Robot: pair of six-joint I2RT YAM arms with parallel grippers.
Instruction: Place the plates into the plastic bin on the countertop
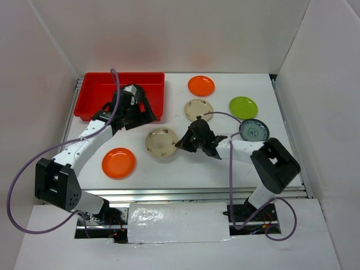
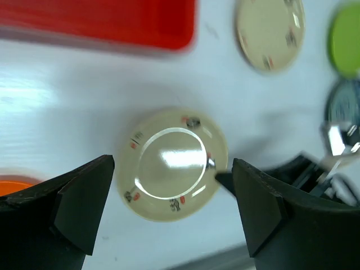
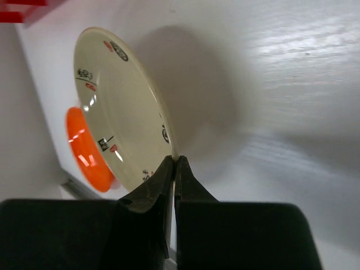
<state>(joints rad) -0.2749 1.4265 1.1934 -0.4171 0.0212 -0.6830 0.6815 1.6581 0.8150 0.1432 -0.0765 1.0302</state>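
Right hand [image 3: 174, 162] was found pinched shut on the rim of a patterned beige plate [image 3: 121, 107]. That plate was located in front of the red plastic bin [image 1: 95, 90], off its right corner, over the white desk [image 1: 225, 163]. Left hand [image 2: 171, 166] was held with fingers spread wide and nothing gripped, at the bin's front wall. An orange plate [image 1: 118, 162] was seen farther in front of the bin, and a lime green plate [image 1: 243, 107] well to the bin's right.

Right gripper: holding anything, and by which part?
Yes. The right gripper is shut on the rim of the nearer beige patterned plate. The left gripper is open and holds nothing.
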